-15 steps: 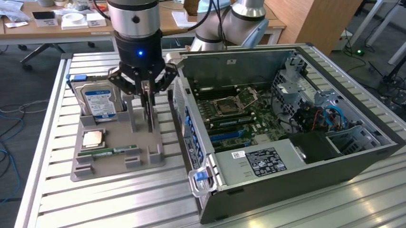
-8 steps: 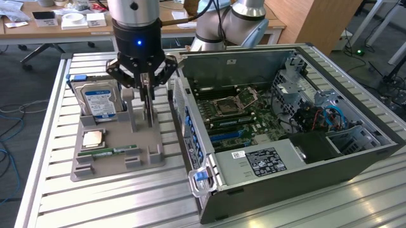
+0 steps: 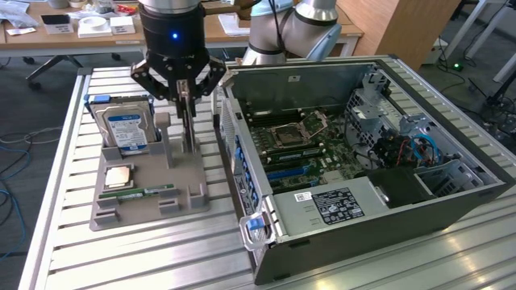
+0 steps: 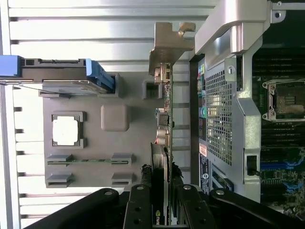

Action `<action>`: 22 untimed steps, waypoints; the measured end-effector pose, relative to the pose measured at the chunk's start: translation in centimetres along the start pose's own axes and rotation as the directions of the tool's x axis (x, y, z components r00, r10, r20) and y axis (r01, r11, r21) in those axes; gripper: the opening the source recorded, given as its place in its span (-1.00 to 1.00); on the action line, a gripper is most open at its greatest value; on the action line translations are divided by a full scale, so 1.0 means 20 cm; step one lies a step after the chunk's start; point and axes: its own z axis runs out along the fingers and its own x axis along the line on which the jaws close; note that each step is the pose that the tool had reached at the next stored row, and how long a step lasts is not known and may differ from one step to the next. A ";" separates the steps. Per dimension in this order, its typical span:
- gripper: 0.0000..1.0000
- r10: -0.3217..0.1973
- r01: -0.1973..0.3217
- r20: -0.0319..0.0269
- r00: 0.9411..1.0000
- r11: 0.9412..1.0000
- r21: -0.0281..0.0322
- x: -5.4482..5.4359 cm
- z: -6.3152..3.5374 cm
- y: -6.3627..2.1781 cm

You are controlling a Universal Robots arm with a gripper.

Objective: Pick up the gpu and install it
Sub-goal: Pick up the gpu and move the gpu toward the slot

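Evidently, in the exterior view, the thin flat green gpu [image 3: 190, 130] is seen standing in a grey plastic holder [image 3: 185, 184] on the slatted metal bench [image 3: 121, 254], long axis upright, directly beneath the black fingers [image 3: 182, 90], while in the wrist view those fingers [image 4: 140, 210] are opening at both its faces [image 4: 164, 143], the open black computer case [image 4: 224, 119] just beside.

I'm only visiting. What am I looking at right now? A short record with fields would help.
fingers: opening on either side of the gpu
gpu: upright, standing in the grey holder tray beside the computer case
also in tray: hard drive, processor chip, memory stick
computer case: open, motherboard exposed
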 end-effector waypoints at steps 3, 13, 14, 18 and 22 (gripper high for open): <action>-0.48 0.000 0.000 0.000 1.000 1.000 0.000 0.00 -0.048 0.002; -0.48 0.000 0.000 0.000 1.000 1.000 0.000 0.00 -0.165 0.006; -0.48 0.000 0.000 0.000 1.000 1.000 0.000 0.00 -0.171 0.006; -0.48 0.000 0.000 0.000 1.000 1.000 0.000 0.00 -0.197 0.007; -0.48 0.000 0.000 0.000 1.000 1.000 0.000 -0.01 -0.218 0.008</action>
